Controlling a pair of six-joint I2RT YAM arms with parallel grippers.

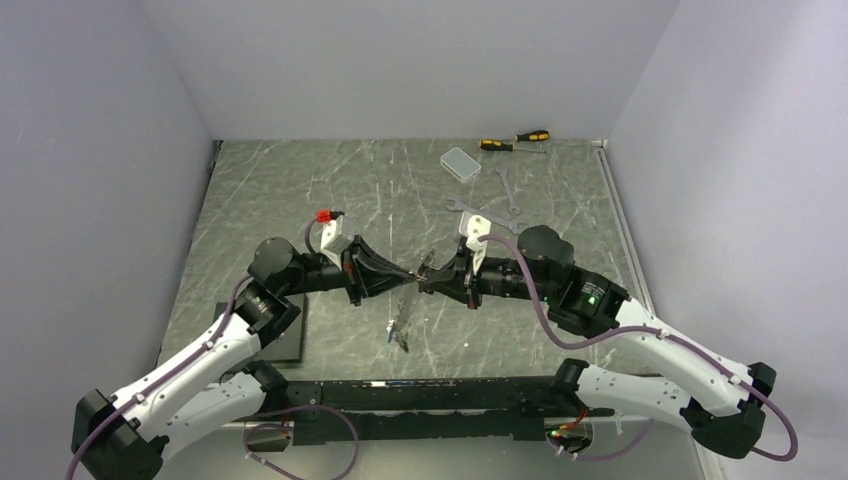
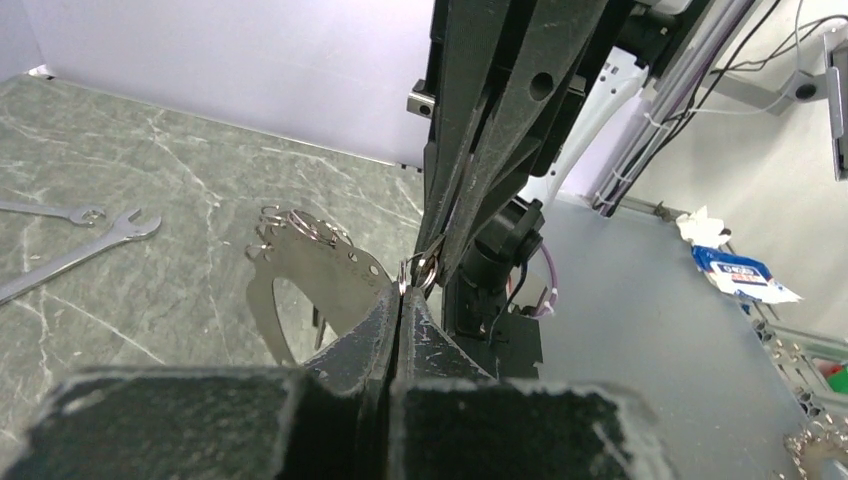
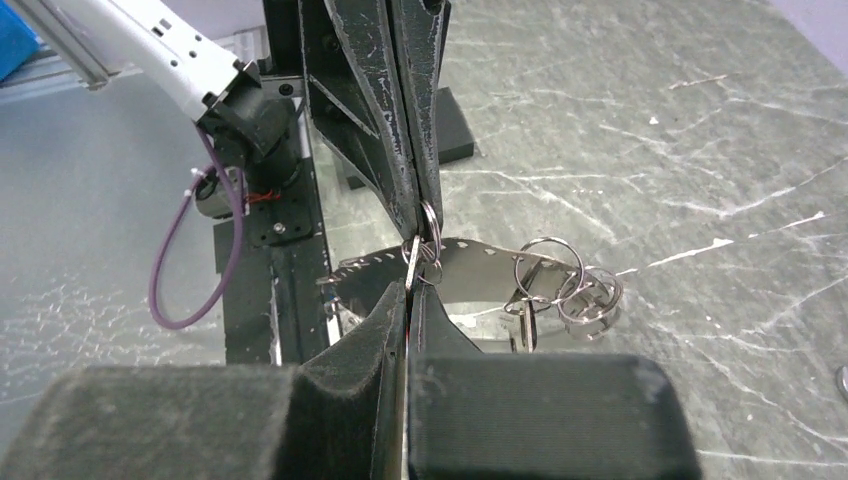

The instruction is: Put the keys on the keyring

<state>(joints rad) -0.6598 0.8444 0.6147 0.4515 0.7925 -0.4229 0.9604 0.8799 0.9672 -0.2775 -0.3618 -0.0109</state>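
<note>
My left gripper (image 1: 408, 277) and right gripper (image 1: 424, 277) meet tip to tip above the table's middle. Both are shut. In the left wrist view my left gripper (image 2: 402, 292) pinches a small silver split ring (image 2: 425, 268) that the right fingers (image 2: 470, 180) also grip from above. In the right wrist view my right gripper (image 3: 410, 272) is shut on the same small ring (image 3: 428, 250). A flat curved silver band with holes (image 3: 480, 262) hangs from it, carrying several more split rings (image 3: 560, 280). The band hangs down in the top view (image 1: 400, 322). A small blue item shows at its lower end, but no large wire ring shows.
Two silver wrenches (image 1: 508, 190) lie at the back right and show in the left wrist view (image 2: 75, 250). A clear plastic box (image 1: 461, 163) and yellow-black screwdrivers (image 1: 515, 141) are by the back wall. A black block (image 1: 290, 335) lies near the left arm.
</note>
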